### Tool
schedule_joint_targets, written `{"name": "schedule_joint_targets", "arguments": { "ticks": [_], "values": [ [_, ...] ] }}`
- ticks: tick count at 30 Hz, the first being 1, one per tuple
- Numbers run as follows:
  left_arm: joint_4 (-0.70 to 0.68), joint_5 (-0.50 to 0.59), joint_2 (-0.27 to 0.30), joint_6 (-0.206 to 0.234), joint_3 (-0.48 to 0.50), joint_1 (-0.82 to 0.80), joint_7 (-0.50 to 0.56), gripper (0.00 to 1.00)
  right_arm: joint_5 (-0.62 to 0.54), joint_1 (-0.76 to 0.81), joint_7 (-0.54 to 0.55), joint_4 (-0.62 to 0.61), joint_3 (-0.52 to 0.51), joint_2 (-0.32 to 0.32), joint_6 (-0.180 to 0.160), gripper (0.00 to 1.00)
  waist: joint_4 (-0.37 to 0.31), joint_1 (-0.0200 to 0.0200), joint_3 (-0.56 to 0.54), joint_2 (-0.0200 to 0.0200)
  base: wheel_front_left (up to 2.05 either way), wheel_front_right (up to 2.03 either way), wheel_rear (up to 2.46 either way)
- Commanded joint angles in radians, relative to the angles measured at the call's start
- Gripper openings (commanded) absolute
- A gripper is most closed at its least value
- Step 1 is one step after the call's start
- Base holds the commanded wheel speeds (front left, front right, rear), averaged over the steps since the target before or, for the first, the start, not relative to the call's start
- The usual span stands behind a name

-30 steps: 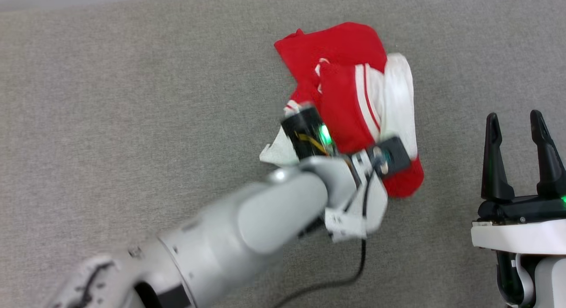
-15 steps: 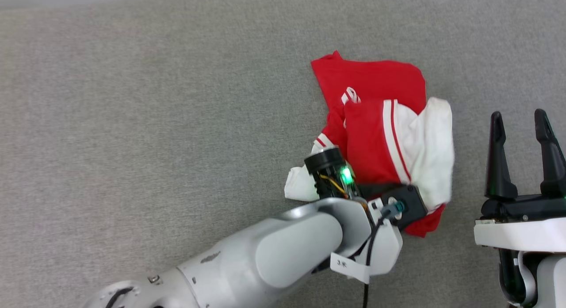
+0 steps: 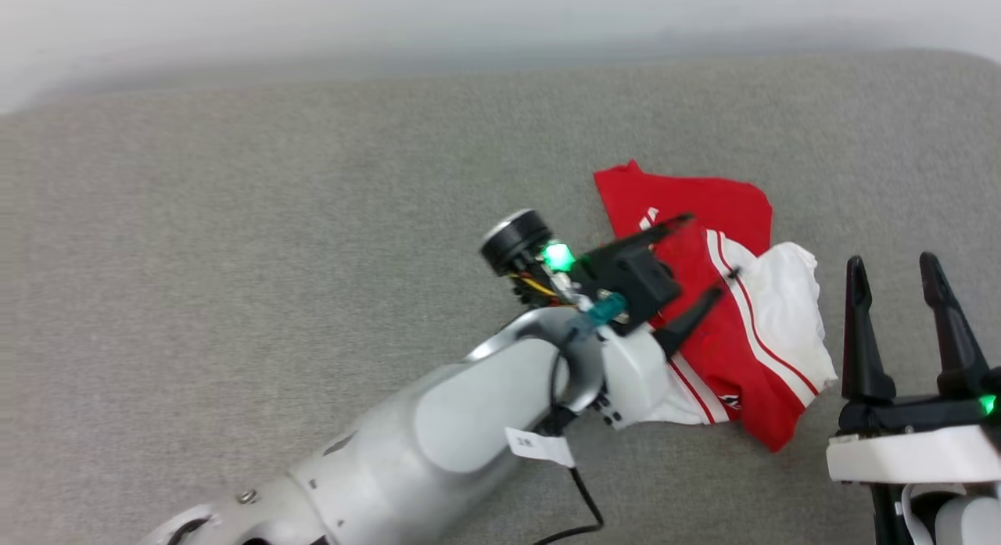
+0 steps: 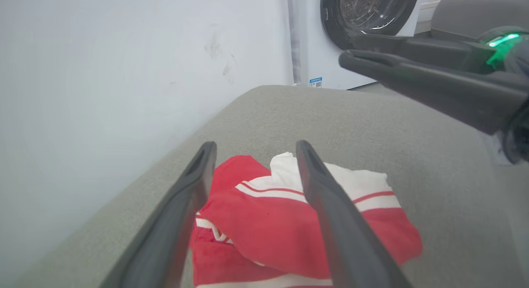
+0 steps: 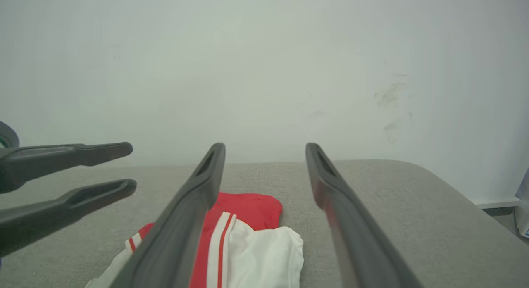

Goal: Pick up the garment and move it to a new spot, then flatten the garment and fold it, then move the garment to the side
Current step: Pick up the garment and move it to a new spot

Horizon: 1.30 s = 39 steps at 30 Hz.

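Red garment [image 3: 727, 349] crumpled on grey cushion [image 3: 235, 256], left gripper [image 3: 704, 256] above, right gripper [image 3: 891, 259] beside; both spread, empty

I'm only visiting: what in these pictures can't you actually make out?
Head view: the garment lies crumpled, so its print cannot be read; the left gripper and its arm cover its left part.
Left wrist view: the bottom edge cuts off the garment's near side; the sticker on the washing machine is too small to read.
Right wrist view: a finger of the right gripper hides a strip of the garment.
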Motion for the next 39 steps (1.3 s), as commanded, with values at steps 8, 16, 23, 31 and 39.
{"name": "schedule_joint_targets", "arguments": {
  "ticks": [8, 16, 23, 31, 39],
  "values": [
    [-0.120, 0.028, 0.120, 0.131, 0.189, 0.153, -0.020, 1.00, -0.017, 0.058, -0.002, 0.009, 0.012, 0.001, -0.001, 1.00, 0.073, 0.0000, -0.092, 0.0000, 0.00, 0.00, 0.00],
    [-0.291, 0.110, 0.233, 0.224, 0.423, 0.386, -0.019, 1.00, -0.014, 0.087, -0.002, 0.017, 0.021, 0.001, -0.001, 1.00, 0.106, 0.0000, -0.142, 0.0000, 0.00, 0.00, 0.00],
    [-0.389, 0.167, 0.265, 0.263, 0.612, 0.588, -0.019, 1.00, 0.004, 0.116, -0.002, 0.026, 0.022, 0.001, -0.001, 1.00, 0.123, 0.0000, -0.174, 0.0000, 0.00, 0.00, 0.00],
    [-0.455, 0.237, 0.252, 0.259, 0.779, 0.787, -0.019, 1.00, 0.031, 0.145, -0.002, 0.040, 0.014, 0.001, -0.001, 1.00, 0.127, 0.0000, -0.199, 0.0000, 0.00, 0.00, 0.00],
    [-0.500, 0.300, 0.196, 0.198, 0.889, 0.910, -0.019, 1.00, 0.036, 0.169, -0.002, 0.055, 0.020, 0.001, -0.001, 1.00, 0.127, 0.0000, -0.210, 0.0000, 0.00, 0.00, 0.00]
  ]
}}
